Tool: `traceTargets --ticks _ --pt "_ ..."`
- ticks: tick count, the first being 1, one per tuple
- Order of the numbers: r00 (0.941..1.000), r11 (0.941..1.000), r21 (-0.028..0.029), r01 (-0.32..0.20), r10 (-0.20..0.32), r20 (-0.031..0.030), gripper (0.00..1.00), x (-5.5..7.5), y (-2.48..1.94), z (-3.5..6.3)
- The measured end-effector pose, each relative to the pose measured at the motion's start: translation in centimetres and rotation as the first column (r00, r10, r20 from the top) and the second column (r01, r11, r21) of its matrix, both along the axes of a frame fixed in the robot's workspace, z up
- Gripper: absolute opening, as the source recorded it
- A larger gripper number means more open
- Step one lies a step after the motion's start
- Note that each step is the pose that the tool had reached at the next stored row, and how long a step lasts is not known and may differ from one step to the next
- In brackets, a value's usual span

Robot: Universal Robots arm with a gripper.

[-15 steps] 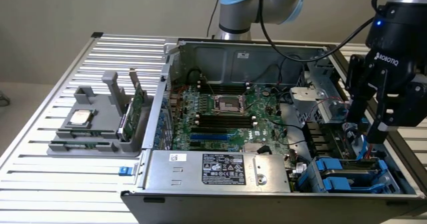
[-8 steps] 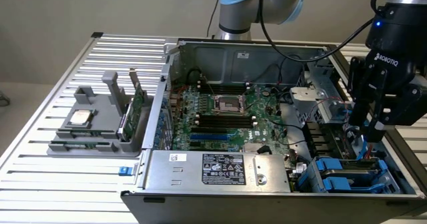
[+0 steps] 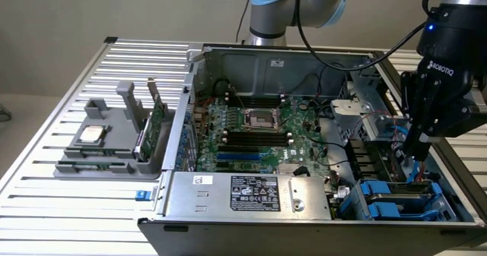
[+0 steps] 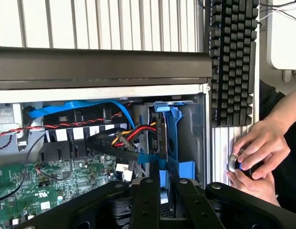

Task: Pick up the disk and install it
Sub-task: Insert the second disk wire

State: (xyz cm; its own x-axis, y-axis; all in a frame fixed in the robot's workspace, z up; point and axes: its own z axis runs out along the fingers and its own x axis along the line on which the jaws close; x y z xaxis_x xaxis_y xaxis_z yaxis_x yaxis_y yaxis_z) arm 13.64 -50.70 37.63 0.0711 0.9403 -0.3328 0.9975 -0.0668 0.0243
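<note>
The tool (image 4: 162, 198) fills the foreground of the wrist view, its two black fingers (image 4: 144, 202) nearly closed above the cables beside the blue bay; I judge it not gripping the disk. The disk stands on edge in the drive bay (image 4: 188, 129) at the case's (image 3: 228, 233) front corner, on the exterior view's right, just beside a bundle of red, yellow and black cables (image 4: 131, 136). In the exterior view the tool (image 3: 417, 150) reaches down into that corner above the blue bay brackets (image 3: 396, 202).

To do this step well, the disk should be kept square to the bay walls so the carrier runs in its guides without binding. The cables lie close to the connector side and could snag or be pinched, so they deserve watching. Whether the carrier is seated fully cannot be told.

A person's hands (image 4: 260, 152) rest on a small device on the counter (image 3: 91, 210), beside a keyboard (image 4: 231, 62).
</note>
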Motion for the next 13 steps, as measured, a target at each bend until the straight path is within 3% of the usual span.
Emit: traceTargets --ticks 8,10,11,13 --pt "0.9999 0.9999 0.0016 0.016 -0.016 0.0028 0.16 0.0 -0.24 -0.25" --pt "0.9998 0.9998 0.0065 0.017 -0.017 0.0026 0.16 0.0 -0.63 -0.53" --pt "0.9998 0.9998 0.0116 0.017 -0.017 0.0025 0.16 0.0 -0.85 -0.62" --pt "0.9998 0.9994 0.0284 0.018 -0.018 0.0022 0.16 0.0 -1.29 -0.74"
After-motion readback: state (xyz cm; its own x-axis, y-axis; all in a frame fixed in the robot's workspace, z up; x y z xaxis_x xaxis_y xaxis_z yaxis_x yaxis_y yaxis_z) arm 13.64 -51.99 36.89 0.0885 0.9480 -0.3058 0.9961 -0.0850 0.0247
